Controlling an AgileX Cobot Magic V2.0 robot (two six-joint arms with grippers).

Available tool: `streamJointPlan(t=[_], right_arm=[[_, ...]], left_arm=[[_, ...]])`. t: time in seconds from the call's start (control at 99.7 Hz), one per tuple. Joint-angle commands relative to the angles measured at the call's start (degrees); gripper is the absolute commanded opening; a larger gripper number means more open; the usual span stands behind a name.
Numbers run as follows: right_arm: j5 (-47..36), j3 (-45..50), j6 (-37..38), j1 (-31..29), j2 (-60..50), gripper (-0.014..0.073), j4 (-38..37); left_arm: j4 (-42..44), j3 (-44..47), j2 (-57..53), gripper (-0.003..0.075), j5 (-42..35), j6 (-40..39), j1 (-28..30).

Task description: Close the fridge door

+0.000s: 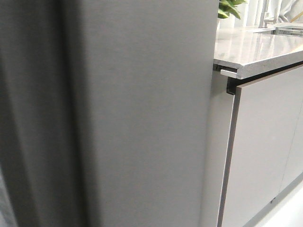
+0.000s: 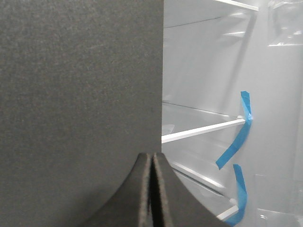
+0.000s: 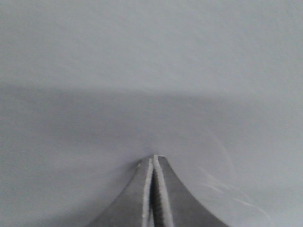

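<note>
— Where's the fridge door (image 1: 128, 113) from where you stand?

— Right up against the robot. It fills the left and middle of the front view, a tall dark grey slab running floor to ceiling, its long axis upright. To its right there's a narrow pale side panel (image 1: 214, 156), then the lighter cabinet front (image 1: 265, 151) under the stone counter (image 1: 255, 49).

— And it's open?

— Yes. Past the door's free edge the left wrist view looks straight into the white fridge interior (image 2: 222, 71), with a shelf (image 2: 203, 131) and strips of blue tape (image 2: 239, 135) on the inner wall.

— Which arm is better placed?

— The left, I'd say. The left pincer (image 2: 152, 158) is clenched, pads together with nothing between them, and its tip sits right at that free vertical edge of the door (image 2: 80, 109). The door panel lies to one side of it, the cavity to the other.

— The right one?

— The right pincer (image 3: 154, 161) is also clenched and empty, nose close to a plain grey surface. Whether that is the door's face or a neighbouring panel I can't tell; the picture is featureless and soft.

— So the push?

— Probably flat against the face near the free edge, away from the hinge.
</note>
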Motion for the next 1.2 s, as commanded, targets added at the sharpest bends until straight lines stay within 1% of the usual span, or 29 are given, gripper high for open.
streamJointPlan(t=[0.0, 0.161, 0.361, 0.813, 1.043, 1.194], right_arm=[[-5.4, -3.0, -1.2, -0.1, 2.0, -0.0044, 1.8], [-8.2, -6.0, -2.8, 1.8, 7.2, -0.0044, 1.8], [-8.5, -11.7, -3.0, 3.7, 14.7, -0.0044, 1.8], [-9.8, -22.3, -3.1, 3.7, 28.7, -0.0044, 1.2], [-9.6, -23.4, -3.1, 3.6, 31.7, -0.0044, 0.5], [-6.0, -23.4, -3.1, 1.9, 29.9, -0.0043, -0.7]], left_arm=[[-0.4, 2.0, -1.2, -0.0020, -4.1, -0.3, -0.2], [-0.4, 2.0, -1.2, -0.0020, -4.1, -0.3, -0.2], [-0.4, 2.0, -1.2, -0.0020, -4.1, -0.3, -0.2], [-0.4, 2.0, -1.2, -0.0020, -4.1, -0.3, -0.2], [-0.4, 2.0, -1.2, -0.0020, -4.1, -0.3, -0.2], [-0.4, 2.0, -1.2, -0.0020, -4.1, -0.3, -0.2]])
